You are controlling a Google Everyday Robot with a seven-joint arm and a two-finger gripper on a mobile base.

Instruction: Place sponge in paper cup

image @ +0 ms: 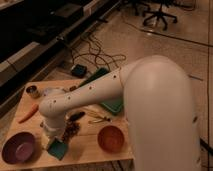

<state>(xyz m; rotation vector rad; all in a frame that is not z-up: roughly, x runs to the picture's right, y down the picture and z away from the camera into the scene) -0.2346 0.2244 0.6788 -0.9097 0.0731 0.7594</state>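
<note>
Wooden table (90,152): sponge (57,149) in raised gripper (52,136), purple bowl (18,147), orange bowl (110,138), can (33,91)

Lab or office (rolling chairs (159,12), floor cables (94,50)), hand (54,139) over wooden table (84,144).

Jaws raised with sponge (58,149) — between 2 obstacles: purple bowl (18,147), orange bowl (110,138).
</note>
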